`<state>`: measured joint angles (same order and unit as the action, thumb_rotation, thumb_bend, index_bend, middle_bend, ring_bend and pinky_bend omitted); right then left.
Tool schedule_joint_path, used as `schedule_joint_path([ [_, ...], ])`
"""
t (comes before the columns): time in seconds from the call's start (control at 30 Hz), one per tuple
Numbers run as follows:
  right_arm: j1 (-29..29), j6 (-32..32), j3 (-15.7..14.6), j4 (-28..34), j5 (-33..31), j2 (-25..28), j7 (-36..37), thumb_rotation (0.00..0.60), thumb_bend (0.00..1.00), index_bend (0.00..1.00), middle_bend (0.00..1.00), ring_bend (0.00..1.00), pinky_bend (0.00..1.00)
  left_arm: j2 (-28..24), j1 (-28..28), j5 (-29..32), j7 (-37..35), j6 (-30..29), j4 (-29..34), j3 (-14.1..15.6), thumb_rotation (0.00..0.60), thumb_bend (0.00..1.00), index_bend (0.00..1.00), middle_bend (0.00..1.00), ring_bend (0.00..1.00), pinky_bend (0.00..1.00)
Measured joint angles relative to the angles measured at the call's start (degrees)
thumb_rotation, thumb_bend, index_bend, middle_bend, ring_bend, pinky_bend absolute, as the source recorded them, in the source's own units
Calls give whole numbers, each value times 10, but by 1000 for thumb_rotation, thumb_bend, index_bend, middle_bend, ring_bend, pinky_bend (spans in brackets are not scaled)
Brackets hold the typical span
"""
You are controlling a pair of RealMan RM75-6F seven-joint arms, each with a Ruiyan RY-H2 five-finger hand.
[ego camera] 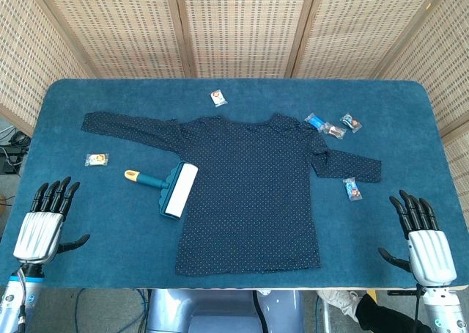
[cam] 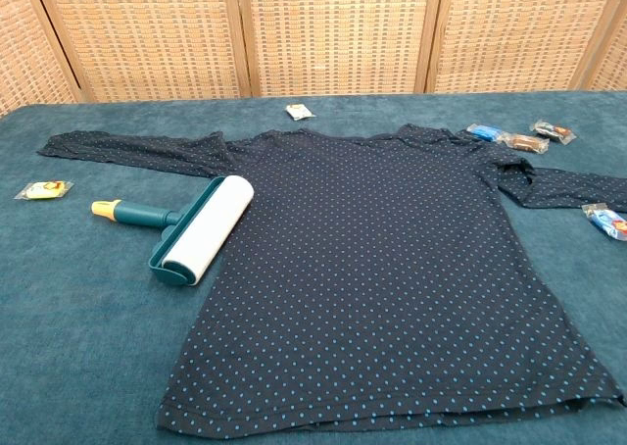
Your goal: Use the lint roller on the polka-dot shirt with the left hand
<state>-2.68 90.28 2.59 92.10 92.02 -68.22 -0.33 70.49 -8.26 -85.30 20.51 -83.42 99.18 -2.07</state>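
**Roller beside the shirt, both hands empty**

The polka-dot shirt (ego camera: 253, 190) lies flat on the blue counter (ego camera: 410, 120). The lint roller (ego camera: 170, 187) rests at its left edge, white drum touching the fabric, handle pointing away. The left hand (ego camera: 42, 224) and right hand (ego camera: 425, 241) sit at the near corners, fingers spread, holding nothing.

Left hand (ego camera: 42, 227): low at near-left corner of table (ego camera: 95, 245), palm down, fingers straight and apart, thumb out to side, holding nothing. Right hand (ego camera: 425, 243): mirrored at near-right corner of table, fingers extended and spread, empty. Neither hand visible in chest view.
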Motion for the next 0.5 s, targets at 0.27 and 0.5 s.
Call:
schedule_joint_path([
  [0.27,1,0,3,-1,-7,1,4,600,124,0,0,0,0,2,-8,7,6,13,0,-4,600,63,0,0,0,0],
  [0.5,-2,-9,9,-7,-22,-1,6,600,124,0,0,0,0,-8,-50,50,28,74,-1,-33,600,67,0,0,0,0],
])
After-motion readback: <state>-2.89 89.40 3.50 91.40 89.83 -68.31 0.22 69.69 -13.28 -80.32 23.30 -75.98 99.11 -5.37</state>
